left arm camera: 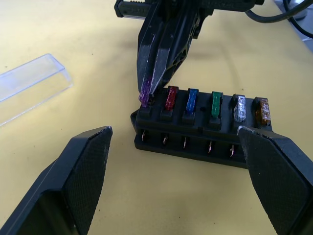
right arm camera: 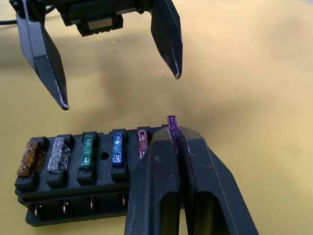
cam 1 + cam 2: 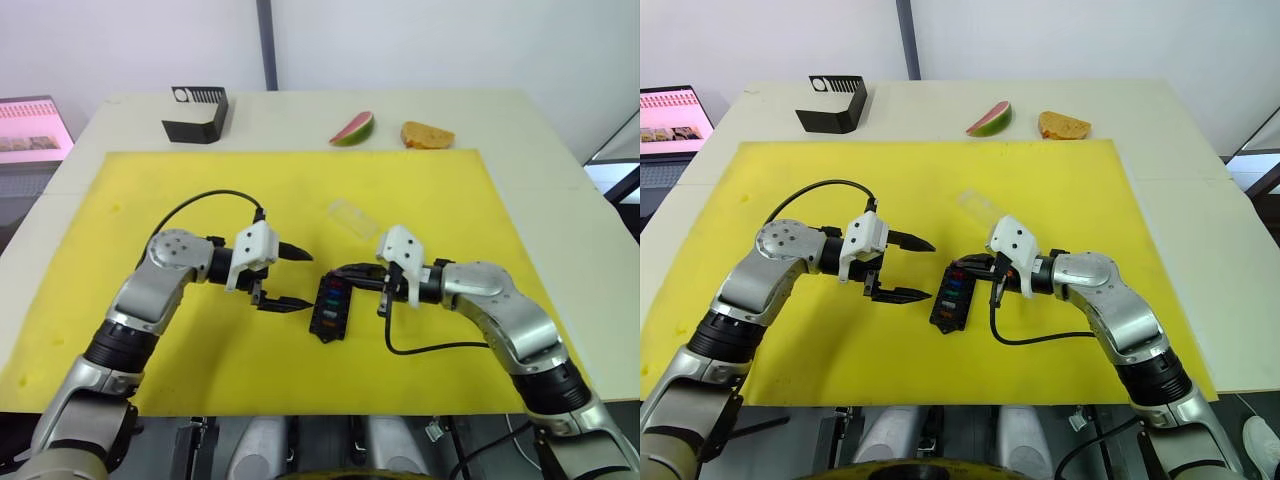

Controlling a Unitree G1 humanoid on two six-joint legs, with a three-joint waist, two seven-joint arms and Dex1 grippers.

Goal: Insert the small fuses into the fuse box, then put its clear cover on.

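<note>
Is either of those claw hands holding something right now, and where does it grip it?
The right gripper pinches the purple fuse by its sides. The left gripper holds nothing.

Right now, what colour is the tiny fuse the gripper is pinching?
Purple. The right gripper pinches the purple fuse; the right wrist view shows it best.

My two left fingers (image 1: 73, 181) stand wide apart, just short of the fuse box (image 1: 200, 137) on the yellow mat (image 1: 88, 54). Red, blue, green, clear and amber fuses sit in its slots. At the box's end slot, my right gripper (image 1: 149, 90) pinches the purple fuse (image 1: 145, 95). The clear cover (image 1: 29, 85) lies well apart from the box.
</note>
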